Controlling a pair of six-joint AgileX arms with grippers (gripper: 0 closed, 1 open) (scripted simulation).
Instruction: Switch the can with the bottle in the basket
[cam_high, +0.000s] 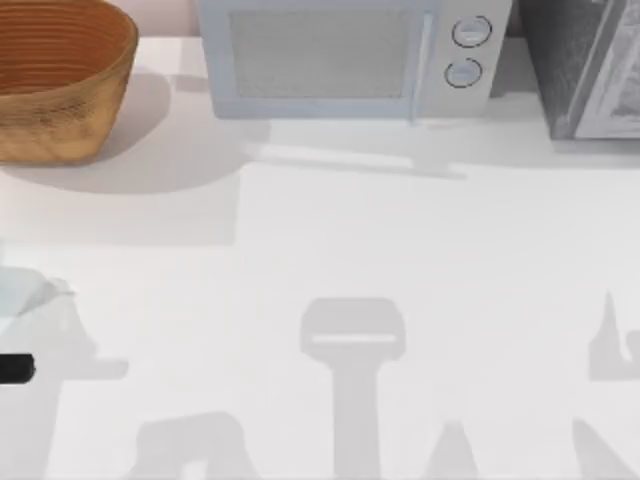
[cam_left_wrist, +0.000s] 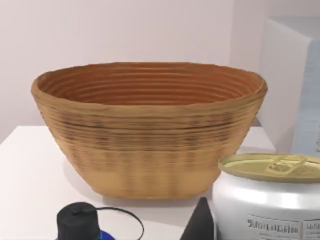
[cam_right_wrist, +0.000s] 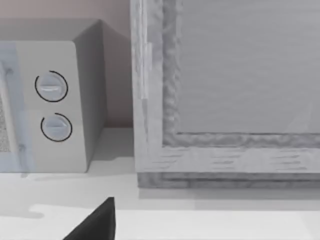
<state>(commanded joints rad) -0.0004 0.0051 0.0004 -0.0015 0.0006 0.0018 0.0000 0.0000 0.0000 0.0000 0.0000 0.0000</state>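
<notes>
The orange-brown woven basket (cam_high: 55, 85) stands at the table's far left corner; the left wrist view looks at its ribbed side (cam_left_wrist: 150, 145) and into part of its hollow. In front of it, close to the wrist camera, stands the can (cam_left_wrist: 267, 200), white with a dull gold top. The bottle (cam_left_wrist: 77, 222) with a black cap and blue body stands beside it on the table. A dark part of my left gripper (cam_left_wrist: 200, 225) rises between the two, right next to the can. My right gripper (cam_right_wrist: 95, 222) hangs low in front of the back appliances.
A grey microwave (cam_high: 345, 55) with two round dials lines the back edge. A grey box-like appliance (cam_high: 585, 65) stands at the back right. At the left edge lie a pale translucent shape (cam_high: 25, 292) and a short black piece (cam_high: 15, 368). Arm shadows fall on the near half.
</notes>
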